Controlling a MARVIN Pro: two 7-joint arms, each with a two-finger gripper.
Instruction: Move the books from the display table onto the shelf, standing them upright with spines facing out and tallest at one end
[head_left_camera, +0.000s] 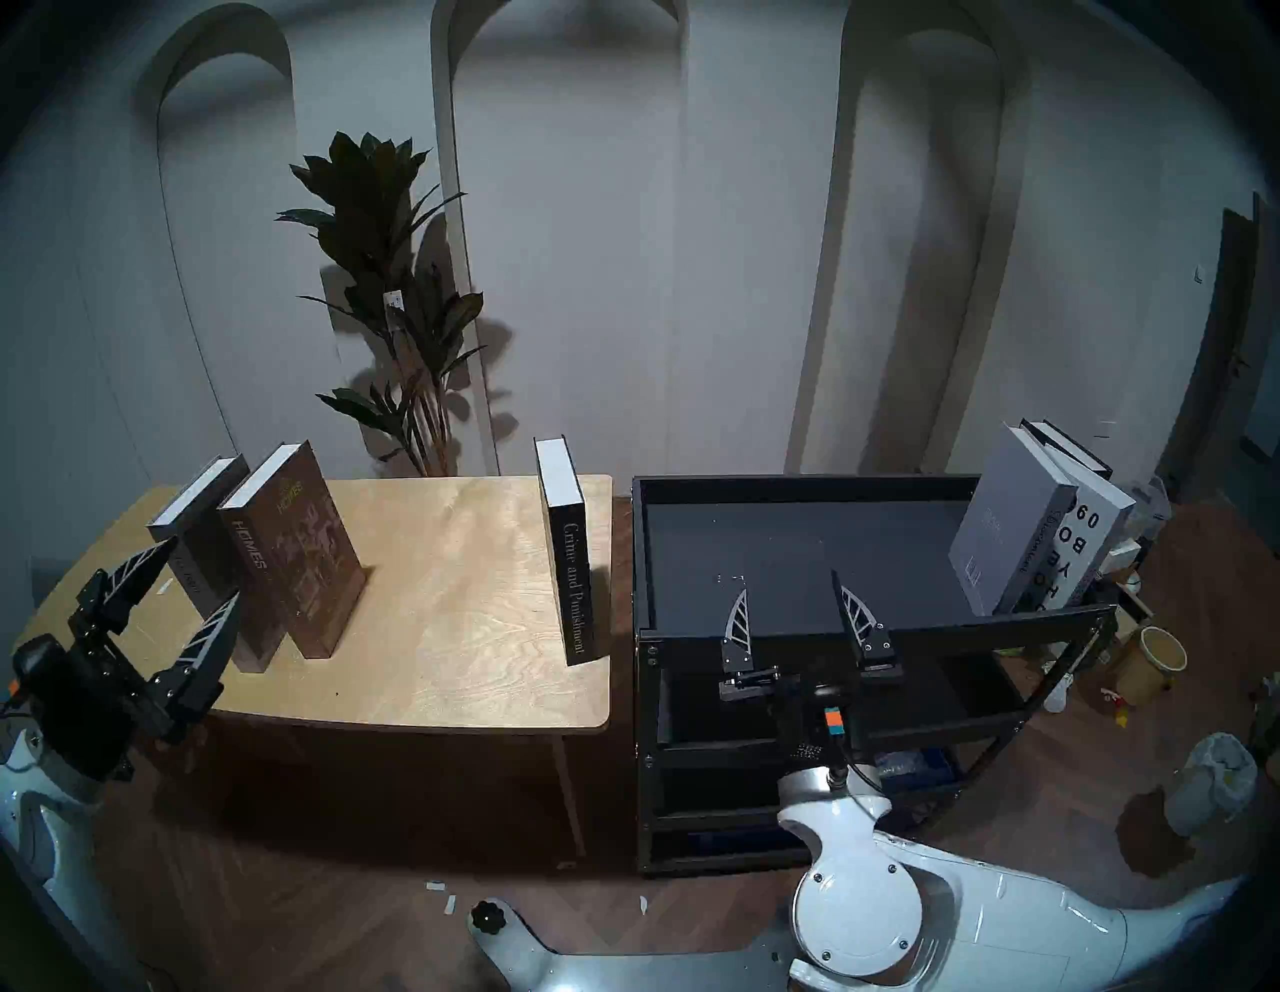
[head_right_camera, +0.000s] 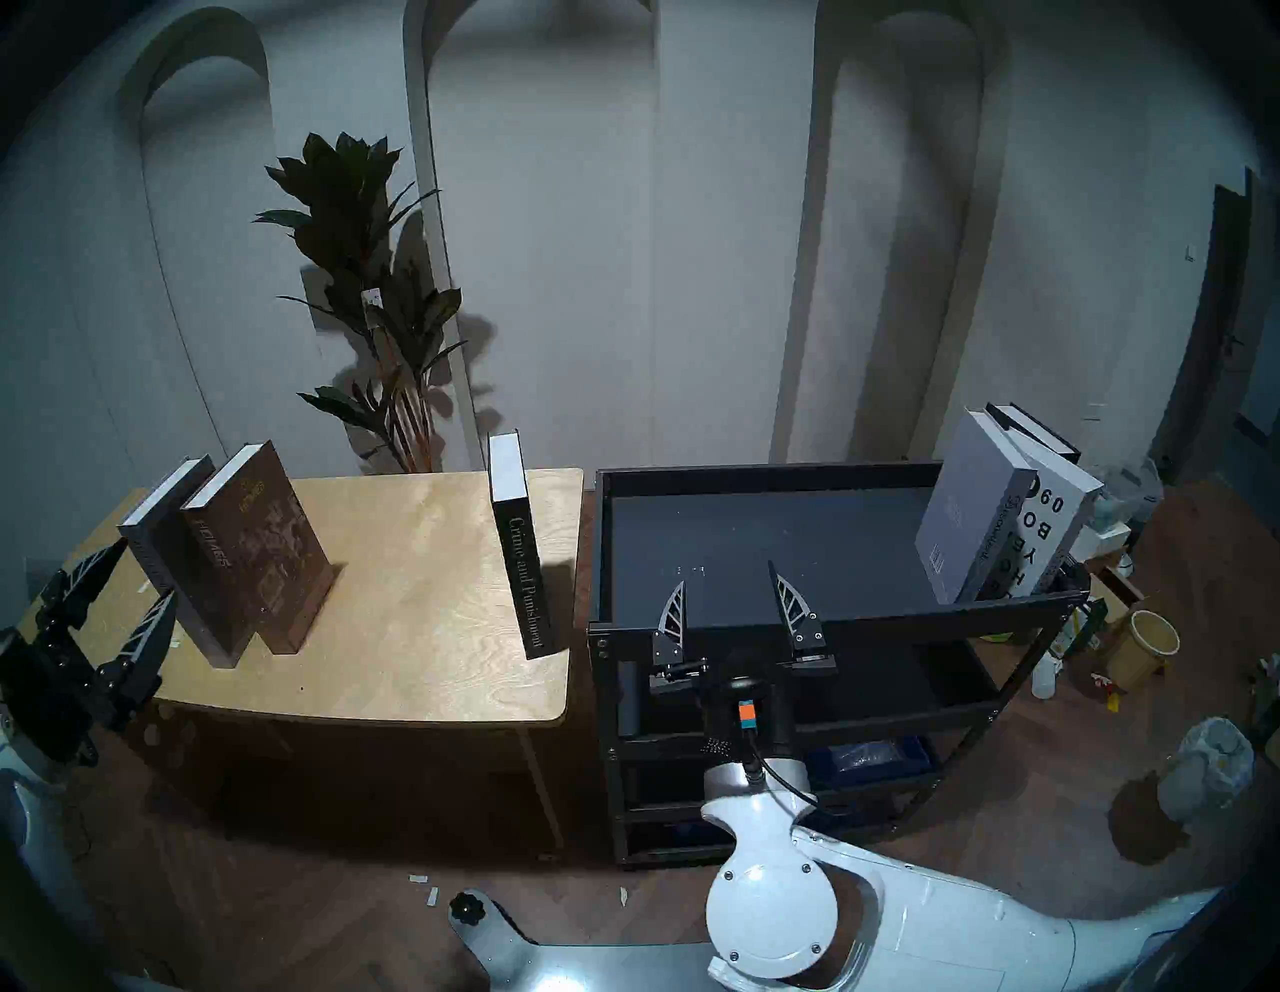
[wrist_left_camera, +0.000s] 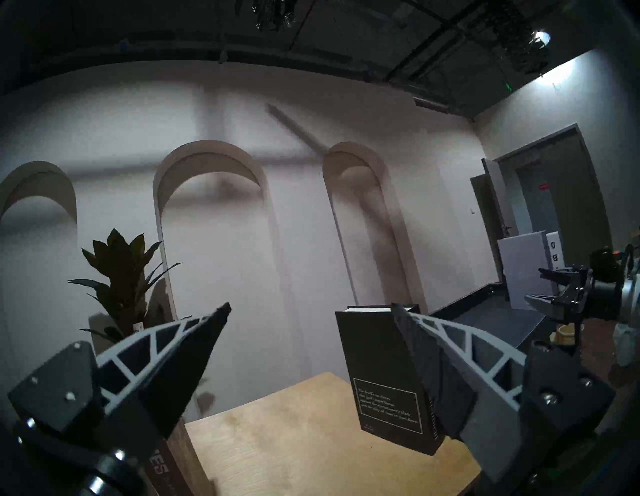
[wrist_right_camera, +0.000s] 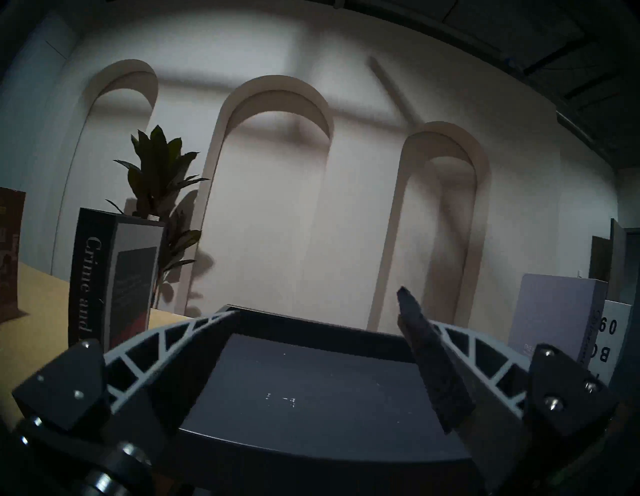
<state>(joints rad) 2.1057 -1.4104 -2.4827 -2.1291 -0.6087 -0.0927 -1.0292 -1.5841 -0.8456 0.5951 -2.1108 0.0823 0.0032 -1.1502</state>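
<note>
The left claw hangs wide open at the near left corner of the counter, holding nothing. The right claw is wide open too, empty, over the front rim of the black shelf. Three books stand on the counter: the brown "Homes" book and a dark book beside it on the left, and the black "Crime and Punishment" book near the right edge. On the shelf's right end, the grey book, the white book and a black book lean together. A plant stands behind the counter.
</note>
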